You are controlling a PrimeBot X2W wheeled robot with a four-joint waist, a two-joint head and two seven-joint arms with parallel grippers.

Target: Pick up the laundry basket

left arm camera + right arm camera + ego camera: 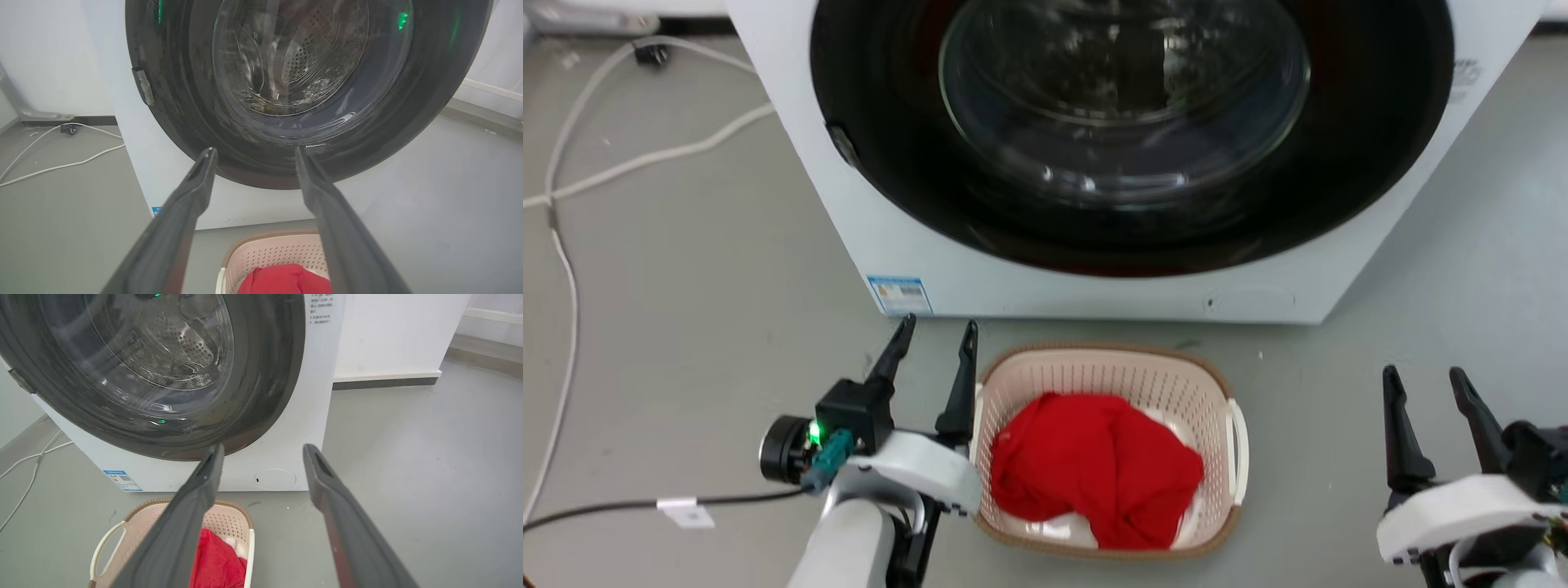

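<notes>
The laundry basket [1111, 377] sits on the floor [686, 327] just before the washer [1094, 294], red cloth [1094, 469] inside. The left gripper [938, 323] hangs close by its left side, the right gripper [1423, 372] well to its right, both spread wide and empty. The left gripper's body hides part of its left edge.
</notes>
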